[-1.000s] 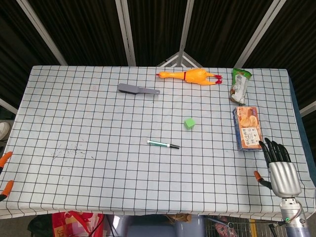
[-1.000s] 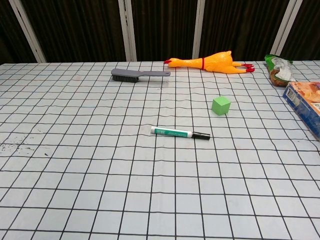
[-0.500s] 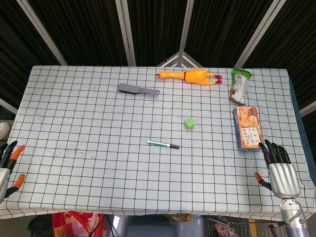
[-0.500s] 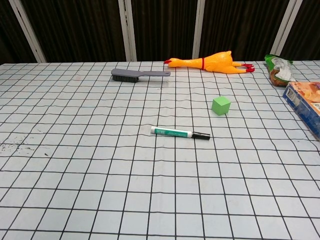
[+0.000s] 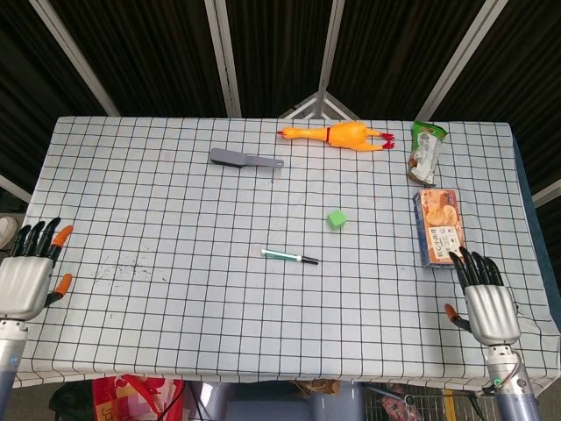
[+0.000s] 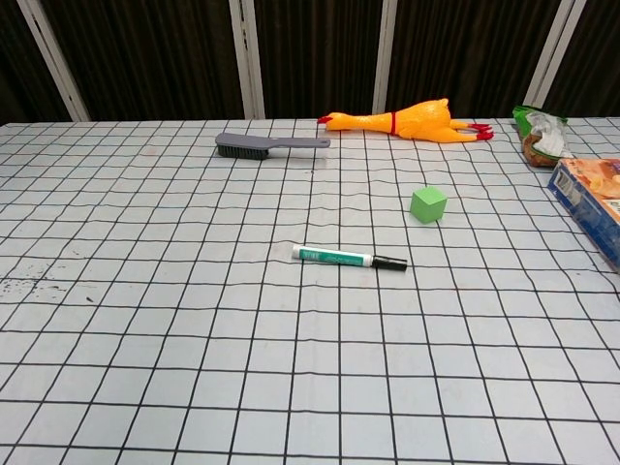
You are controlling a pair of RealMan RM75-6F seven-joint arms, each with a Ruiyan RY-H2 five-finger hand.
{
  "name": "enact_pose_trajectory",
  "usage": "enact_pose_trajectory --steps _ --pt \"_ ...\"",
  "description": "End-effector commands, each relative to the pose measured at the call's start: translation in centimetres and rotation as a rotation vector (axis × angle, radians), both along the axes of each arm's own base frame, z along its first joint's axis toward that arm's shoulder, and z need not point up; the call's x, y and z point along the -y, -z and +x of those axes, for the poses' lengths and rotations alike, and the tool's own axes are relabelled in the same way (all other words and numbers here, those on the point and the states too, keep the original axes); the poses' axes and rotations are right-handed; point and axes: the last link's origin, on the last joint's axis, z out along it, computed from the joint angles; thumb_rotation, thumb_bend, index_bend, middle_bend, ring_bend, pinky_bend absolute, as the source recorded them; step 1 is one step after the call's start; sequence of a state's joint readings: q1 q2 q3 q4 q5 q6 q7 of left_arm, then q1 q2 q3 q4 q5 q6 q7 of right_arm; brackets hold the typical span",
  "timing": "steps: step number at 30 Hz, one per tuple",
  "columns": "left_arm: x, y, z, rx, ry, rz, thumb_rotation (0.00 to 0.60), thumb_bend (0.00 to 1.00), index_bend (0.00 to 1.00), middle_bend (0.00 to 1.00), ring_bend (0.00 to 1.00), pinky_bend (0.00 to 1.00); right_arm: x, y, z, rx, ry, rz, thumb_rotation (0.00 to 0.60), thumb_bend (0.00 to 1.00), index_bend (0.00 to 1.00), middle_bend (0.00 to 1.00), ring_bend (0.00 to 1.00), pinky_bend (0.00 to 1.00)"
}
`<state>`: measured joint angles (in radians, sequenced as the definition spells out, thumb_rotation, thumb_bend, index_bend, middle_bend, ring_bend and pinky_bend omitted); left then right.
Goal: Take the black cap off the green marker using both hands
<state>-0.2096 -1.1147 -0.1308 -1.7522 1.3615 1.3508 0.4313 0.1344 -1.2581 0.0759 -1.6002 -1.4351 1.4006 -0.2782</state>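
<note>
No lettering can be read in either view. The green marker (image 6: 336,257) carries a printed label on its barrel, far from both hands, but the characters are too small to make out. The snack box (image 5: 439,226), just beyond the right hand (image 5: 485,299), and the snack bag (image 5: 426,151) show printing that is likewise illegible.

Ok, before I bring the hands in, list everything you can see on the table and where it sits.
green marker: 1, green and white, table centre
black cap: 1, black, on the marker's right end
cube: 1, green, beyond the marker
brush: 1, grey, far left of centre
rubber chicken: 1, yellow-orange, far edge
snack bag: 1, green, far right
biscuit box: 1, orange and blue, right edge
table: 1, white checked cloth
left hand: near-left edge, holding nothing
right hand: near-right edge, holding nothing
</note>
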Motion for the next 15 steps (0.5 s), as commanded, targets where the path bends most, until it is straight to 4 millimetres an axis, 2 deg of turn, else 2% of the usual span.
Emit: enact_pose_trajectory --steps 1,7,15 --pt "-4.5 1.9 2.9 -0.055 0.025 -0.017 0.6 0.48 0.14 0.0 0.0 0.0 0.4 0.6 0.2 -0.007 0.01 0.013 0.6 0.27 0.04 0.03 0.04 0.09" --pt "-9.9 5.3 6.0 -0.122 0.027 -0.059 0.6 0.48 0.15 0.0 0.0 0.0 1.2 1.3 0.5 -0.047 0.039 0.024 0.6 0.27 0.04 0.03 0.04 0.09" --pt "-15.3 9.6 8.1 -0.095 0.009 -0.081 0.6 0.48 0.14 0.01 0.0 0.0 2.4 1.2 0.4 -0.062 0.097 0.009 0.6 0.27 0.04 0.03 0.04 0.09"
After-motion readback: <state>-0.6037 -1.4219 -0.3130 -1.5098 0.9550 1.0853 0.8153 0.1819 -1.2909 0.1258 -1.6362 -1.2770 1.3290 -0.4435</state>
